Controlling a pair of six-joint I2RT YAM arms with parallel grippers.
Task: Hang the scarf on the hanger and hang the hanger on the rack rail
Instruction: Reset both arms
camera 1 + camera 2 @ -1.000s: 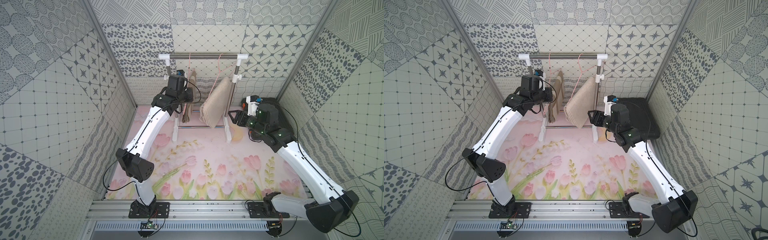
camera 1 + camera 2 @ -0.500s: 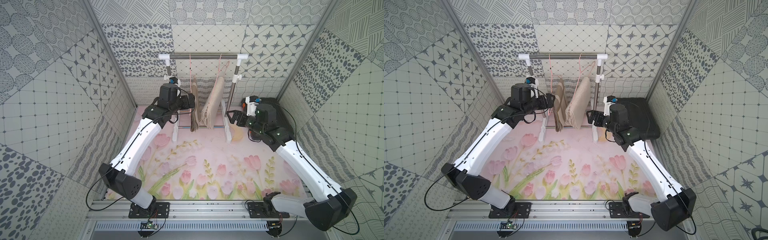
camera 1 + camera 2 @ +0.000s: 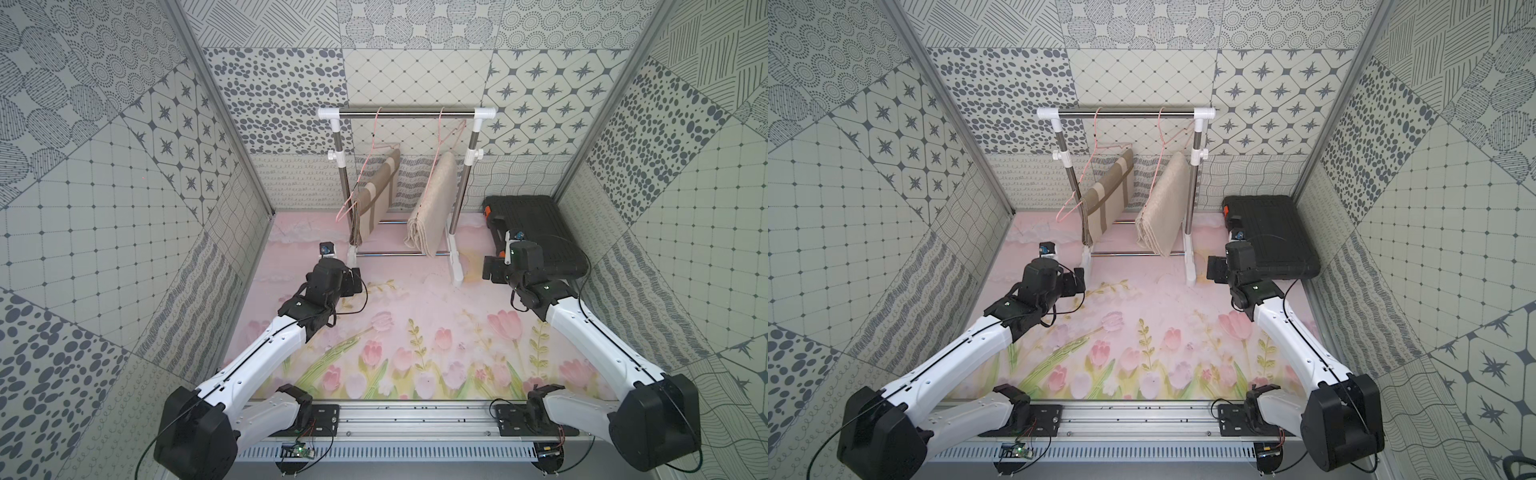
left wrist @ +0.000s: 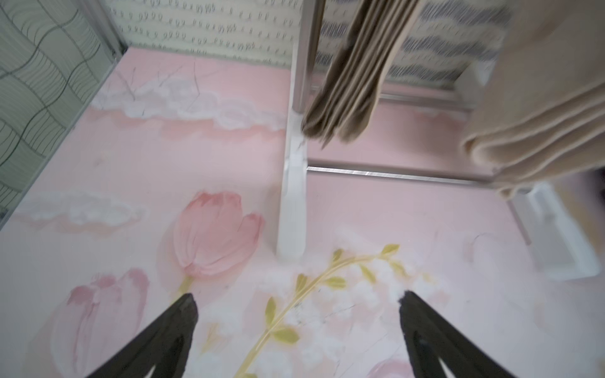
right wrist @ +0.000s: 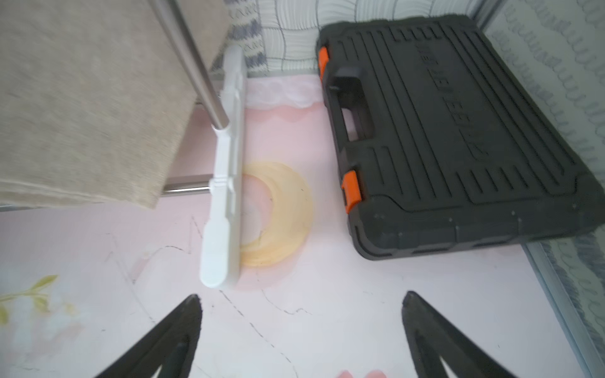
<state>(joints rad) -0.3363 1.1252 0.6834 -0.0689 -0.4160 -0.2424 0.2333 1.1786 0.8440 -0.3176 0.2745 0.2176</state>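
On hanger, striped scarf draped — left gripper, right gripper agape

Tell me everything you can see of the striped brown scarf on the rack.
The striped brown scarf is woven-looking fabric, tan-brown with paler bands, folded in several layers. It is draped over a pink wire hanger hooked on the rack's steel rail, hanging slanted, its lower end near the rack's base. It hangs apart from the plain beige scarf; only the hanger is seen touching it.
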